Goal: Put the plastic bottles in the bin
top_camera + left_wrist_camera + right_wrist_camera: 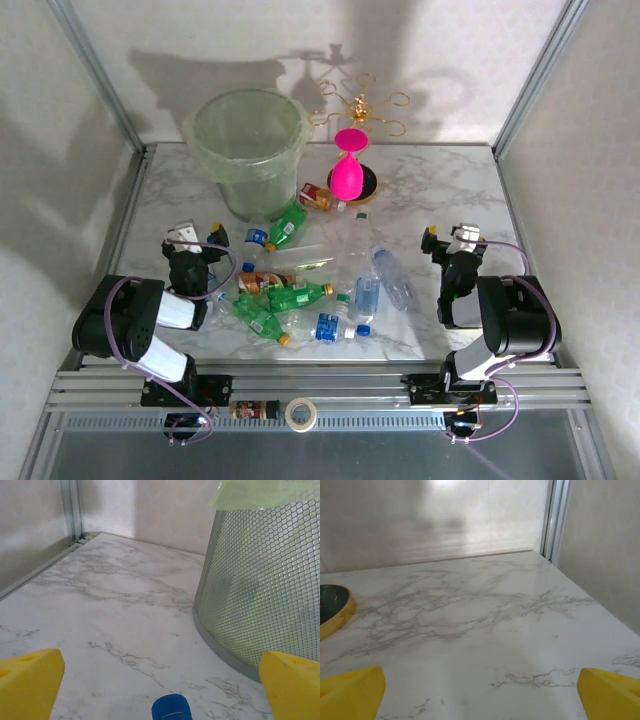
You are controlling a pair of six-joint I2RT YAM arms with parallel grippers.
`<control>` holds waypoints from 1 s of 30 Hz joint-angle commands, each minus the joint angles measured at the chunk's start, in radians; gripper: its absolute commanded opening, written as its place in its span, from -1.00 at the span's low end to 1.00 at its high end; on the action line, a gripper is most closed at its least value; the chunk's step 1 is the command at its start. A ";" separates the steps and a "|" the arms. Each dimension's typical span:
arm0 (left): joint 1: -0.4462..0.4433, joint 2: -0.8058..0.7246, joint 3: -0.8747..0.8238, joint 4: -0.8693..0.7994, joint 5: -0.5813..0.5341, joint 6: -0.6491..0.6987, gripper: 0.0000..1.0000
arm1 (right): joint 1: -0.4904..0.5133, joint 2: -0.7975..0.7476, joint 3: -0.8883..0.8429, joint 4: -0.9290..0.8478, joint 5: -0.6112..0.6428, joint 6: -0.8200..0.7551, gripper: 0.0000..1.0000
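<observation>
A tape roll (300,413) and a small brown bottle (255,409) are lying on the front rail, well in front of the bin (245,190). The left gripper (197,238) is pointing at the bin from its front left, its yellow fingers (30,680) standing wide apart and gripping nothing, with a blue cap (171,709) showing between them. The plastic bottles (300,290) are lying heaped on the marble table (440,180) just in front of the bin, and one green bottle (287,227) is lying nearest its wall. A pink hourglass object (348,165) is standing just right of the bin. The right gripper (452,238) is sitting well to the bin's right, fingers (612,690) spread wide and empty.
</observation>
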 commanded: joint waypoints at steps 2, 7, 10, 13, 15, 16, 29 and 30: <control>0.007 0.001 0.015 0.007 -0.007 0.007 0.99 | 0.000 0.006 -0.001 0.044 -0.004 0.005 0.98; 0.006 0.002 0.015 0.009 -0.006 0.008 0.99 | 0.000 0.006 -0.001 0.045 -0.004 0.005 0.98; 0.007 0.003 0.015 0.007 -0.003 0.007 0.99 | 0.001 0.006 0.000 0.044 -0.003 0.005 0.98; 0.009 0.002 0.015 0.007 0.002 0.005 0.99 | 0.001 0.006 -0.001 0.043 -0.004 0.005 0.98; 0.010 0.003 0.017 0.005 0.002 0.005 0.99 | 0.000 0.006 0.000 0.042 -0.005 0.005 0.98; 0.011 0.003 0.016 0.004 0.004 0.005 0.99 | -0.001 0.006 0.000 0.041 -0.005 0.006 0.98; 0.012 0.003 0.019 0.003 0.005 0.004 0.99 | 0.000 0.006 0.002 0.039 -0.007 0.006 0.98; 0.012 0.004 0.018 0.002 0.005 0.004 0.99 | 0.000 0.006 0.002 0.038 -0.006 0.006 0.97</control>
